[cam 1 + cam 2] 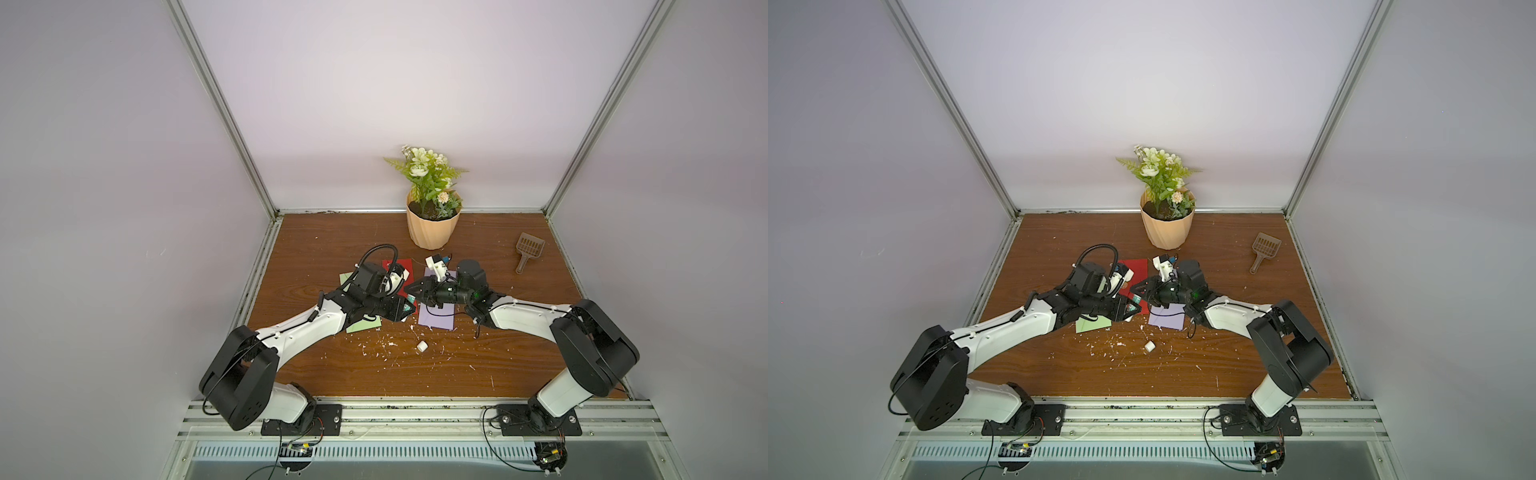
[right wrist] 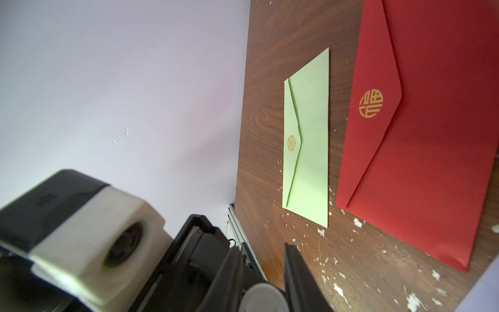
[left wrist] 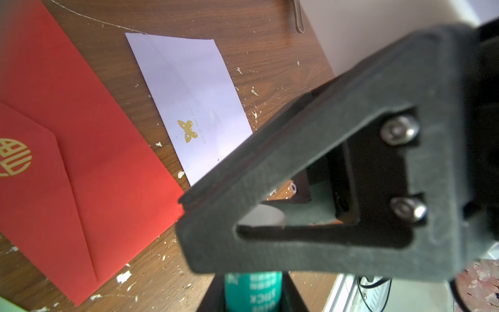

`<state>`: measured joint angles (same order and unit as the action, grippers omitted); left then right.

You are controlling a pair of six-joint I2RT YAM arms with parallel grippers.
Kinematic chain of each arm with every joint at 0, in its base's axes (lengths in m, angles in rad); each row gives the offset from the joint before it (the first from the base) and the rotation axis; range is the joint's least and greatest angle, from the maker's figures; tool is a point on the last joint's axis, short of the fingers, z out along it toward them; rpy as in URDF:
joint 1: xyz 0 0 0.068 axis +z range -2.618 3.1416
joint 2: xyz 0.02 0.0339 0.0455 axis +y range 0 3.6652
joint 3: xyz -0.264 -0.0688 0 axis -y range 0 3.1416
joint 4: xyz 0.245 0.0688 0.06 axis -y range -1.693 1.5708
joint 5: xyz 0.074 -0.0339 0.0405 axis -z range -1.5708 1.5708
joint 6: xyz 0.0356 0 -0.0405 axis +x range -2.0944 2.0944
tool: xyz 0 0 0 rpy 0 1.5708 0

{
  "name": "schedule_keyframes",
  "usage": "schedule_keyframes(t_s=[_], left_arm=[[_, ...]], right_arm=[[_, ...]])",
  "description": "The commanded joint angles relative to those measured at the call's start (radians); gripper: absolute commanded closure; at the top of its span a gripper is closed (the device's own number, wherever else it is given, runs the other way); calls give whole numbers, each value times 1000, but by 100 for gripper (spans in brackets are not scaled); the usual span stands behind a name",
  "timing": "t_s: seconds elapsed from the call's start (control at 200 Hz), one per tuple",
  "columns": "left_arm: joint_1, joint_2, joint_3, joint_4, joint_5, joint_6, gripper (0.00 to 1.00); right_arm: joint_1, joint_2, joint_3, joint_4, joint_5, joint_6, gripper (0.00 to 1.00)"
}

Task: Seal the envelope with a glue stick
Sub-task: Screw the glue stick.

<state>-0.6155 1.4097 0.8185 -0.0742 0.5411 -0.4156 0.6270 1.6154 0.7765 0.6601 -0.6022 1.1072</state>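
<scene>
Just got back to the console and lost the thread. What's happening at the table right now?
The left end effector grips the glue stick by its green-labelled body. The right end effector is shut on the stick's white end, so both arms hold it; whether that end is the cap I cannot tell. The red envelope, green envelope and lilac envelope lie flat. A small white cylinder lies loose nearby.
</scene>
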Motion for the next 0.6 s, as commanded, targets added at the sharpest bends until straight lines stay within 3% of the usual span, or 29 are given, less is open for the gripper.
schedule_keyframes(t_s=[0.0,0.3,0.595], left_arm=[[5,-3,19,17,36,6,90],[11,-59,18,70,278,-3,90],[17,-124,-18,219,453,-104,89]], right_arm=[[2,-17,14,44,-5,-9,78],[-18,-76,-84,463,-180,13,100],[-18,-95,-120,952,-343,182,100]])
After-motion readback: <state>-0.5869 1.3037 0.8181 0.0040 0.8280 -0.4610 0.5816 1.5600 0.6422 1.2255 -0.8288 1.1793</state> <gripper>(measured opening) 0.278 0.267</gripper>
